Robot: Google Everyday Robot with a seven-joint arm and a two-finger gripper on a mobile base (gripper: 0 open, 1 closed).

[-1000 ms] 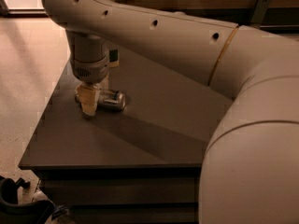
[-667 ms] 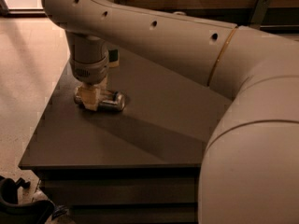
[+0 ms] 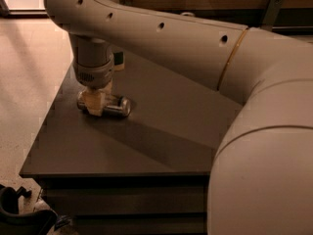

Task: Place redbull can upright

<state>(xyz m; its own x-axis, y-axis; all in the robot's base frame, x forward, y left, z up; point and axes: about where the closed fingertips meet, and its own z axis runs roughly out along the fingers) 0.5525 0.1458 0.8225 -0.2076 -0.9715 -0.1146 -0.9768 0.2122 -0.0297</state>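
The redbull can (image 3: 116,106) lies on its side on the dark table (image 3: 161,141), near the left rear part, with its shiny silver end pointing right. My gripper (image 3: 96,102) reaches straight down from the cream arm and sits over the left half of the can, at table level and covering that part of it. The can's right half shows beside the gripper.
A small dark object (image 3: 118,60) stands on the table just behind the wrist, mostly hidden. The arm's large cream link (image 3: 264,146) fills the right side. The table's left edge drops to the light floor (image 3: 24,92). A black object (image 3: 19,217) lies on the floor at bottom left.
The gripper has come down a little onto the lying can and now sits at table level around it. The can has stayed in place on its side.
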